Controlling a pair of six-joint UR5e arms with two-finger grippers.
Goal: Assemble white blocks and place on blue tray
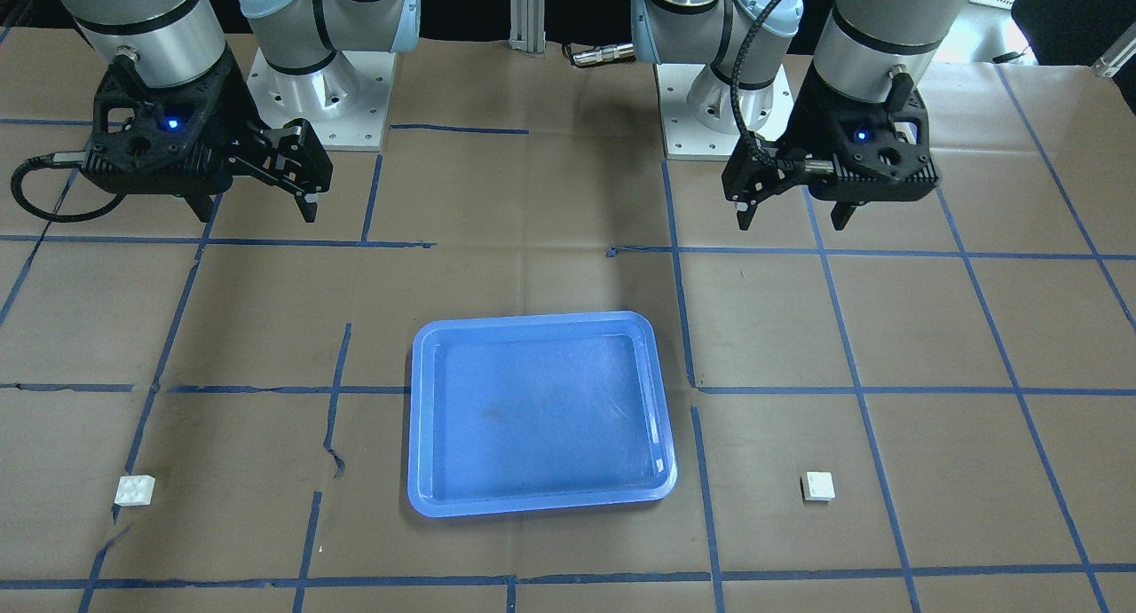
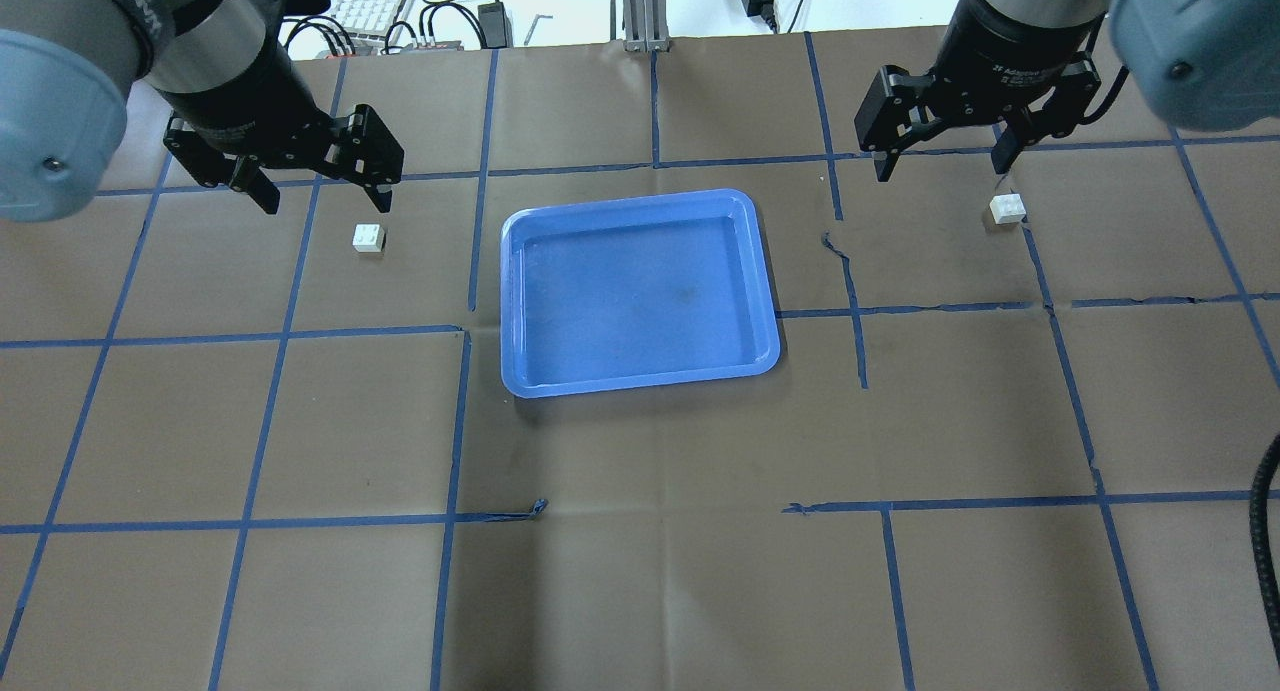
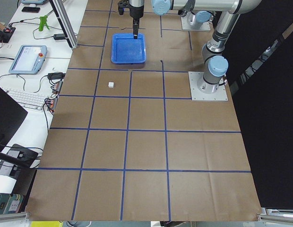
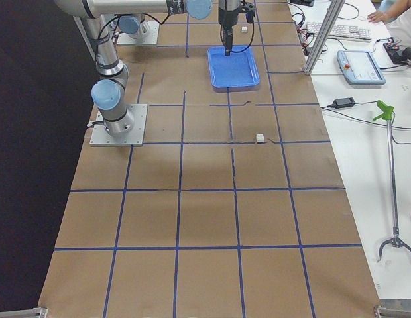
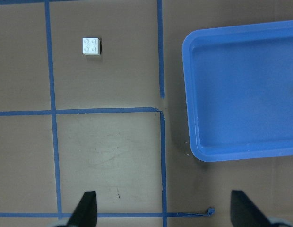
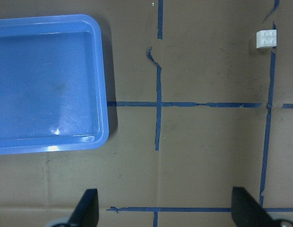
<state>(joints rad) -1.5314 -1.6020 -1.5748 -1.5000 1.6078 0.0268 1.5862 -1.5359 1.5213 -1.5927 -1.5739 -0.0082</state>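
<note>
Nothing is done yet. Seen from overhead, the left block lies at 9 o'clock of the empty tray, the right block at 3 o'clock. The left gripper and right gripper hang spread, holding nothing. Grasping, joining and placing remain.

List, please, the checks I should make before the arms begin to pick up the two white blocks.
1. The left end effector is open and empty: ok.
2. The right end effector is open and empty: ok.
3. The left white block lies free, studs up: ok.
4. The right white block lies free, studs up: ok.
5. The blue tray holds nothing: ok.
6. The blocks are joined: not ok, they lie apart on opposite sides of the tray.
</note>
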